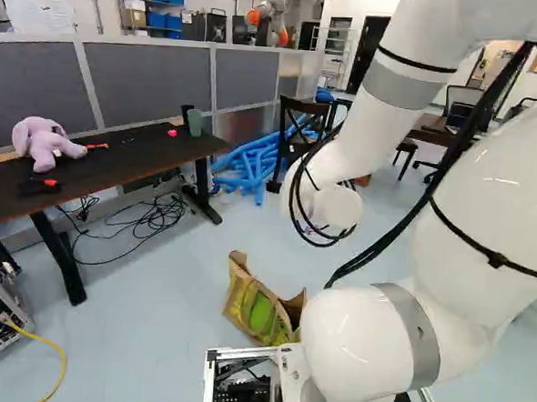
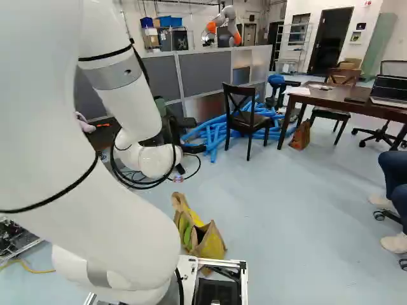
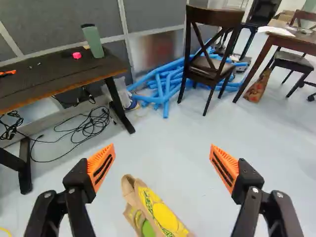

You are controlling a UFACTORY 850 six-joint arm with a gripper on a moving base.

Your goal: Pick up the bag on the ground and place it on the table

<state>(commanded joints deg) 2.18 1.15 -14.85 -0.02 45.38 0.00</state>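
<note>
Past the arm in the right base view, my gripper (image 2: 188,147) is partly visible, above the floor and the bag. In the wrist view the gripper (image 3: 162,146) is wide open, with nothing between its orange pads. The brown paper bag with yellow and green print (image 3: 160,212) lies on the floor, lower than the fingers and nearer the finger on the desk's side; part of it is cut off. The same bag (image 1: 260,303) rests just ahead of the base, its mouth gaping. A dark desk (image 1: 106,168) stands at the left of the left base view.
The desk holds a purple plush toy (image 1: 46,144) and a green cup (image 3: 93,40). Cables (image 3: 89,126) lie beneath it. Blue foam tubes (image 2: 216,133) surround a dark chair (image 2: 248,117). A brown table (image 2: 356,101) with a laptop and another paper bag (image 2: 301,135) are farther right. Another robot (image 2: 224,25) stands behind the partition.
</note>
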